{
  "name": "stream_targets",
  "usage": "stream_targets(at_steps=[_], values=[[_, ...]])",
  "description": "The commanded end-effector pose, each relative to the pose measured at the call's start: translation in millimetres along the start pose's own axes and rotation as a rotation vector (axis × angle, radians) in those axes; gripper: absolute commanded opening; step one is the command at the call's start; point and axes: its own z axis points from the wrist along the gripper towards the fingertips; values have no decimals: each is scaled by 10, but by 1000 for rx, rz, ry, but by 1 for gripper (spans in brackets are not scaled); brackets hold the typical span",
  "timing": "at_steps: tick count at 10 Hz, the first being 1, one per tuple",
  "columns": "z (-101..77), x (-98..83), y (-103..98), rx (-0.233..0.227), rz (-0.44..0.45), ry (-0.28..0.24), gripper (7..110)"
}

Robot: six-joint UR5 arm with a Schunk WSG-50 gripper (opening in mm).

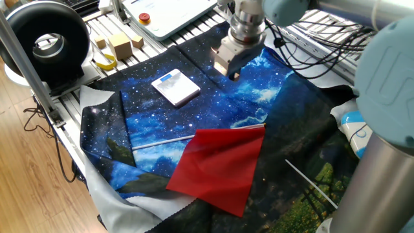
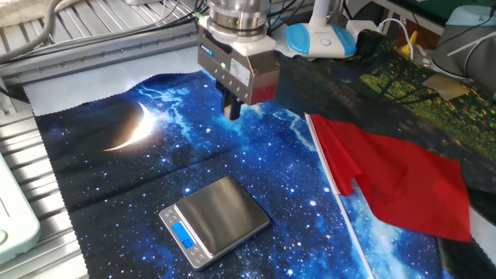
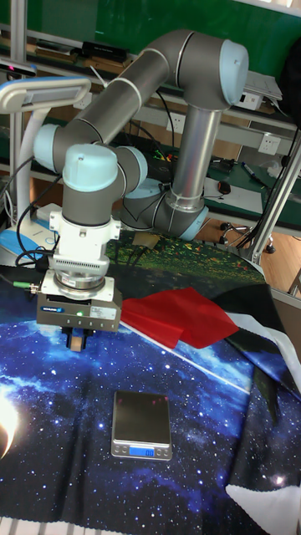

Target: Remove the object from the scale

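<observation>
The scale [image 1: 176, 87] [image 2: 215, 219] [image 3: 141, 425] lies flat on the starry blue cloth, its blue display strip lit and its plate bare. My gripper [image 1: 233, 74] [image 2: 232, 112] [image 3: 75, 341] hangs above the cloth, well off to the side of the scale. Its fingers are shut on the object [image 3: 75, 342] [image 2: 231, 111], a tiny tan wooden cube that shows only as a small tan patch between the fingertips. The cube is held in the air, clear of the cloth.
A red flag [image 1: 220, 168] [image 2: 395, 182] on a thin white stick lies on the cloth beside the scale. Pale wooden blocks [image 1: 119, 45] and yellow tape [image 1: 103, 63] sit on the metal frame. A white-and-blue device [image 2: 322, 39] and cables are behind the gripper.
</observation>
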Motion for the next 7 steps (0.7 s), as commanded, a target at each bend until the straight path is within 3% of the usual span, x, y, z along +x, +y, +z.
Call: stream_targets(at_steps=[1,7], values=[[156,-127,24,-2,2,-41,7],[259,-146,26,-4,5,-48,7]])
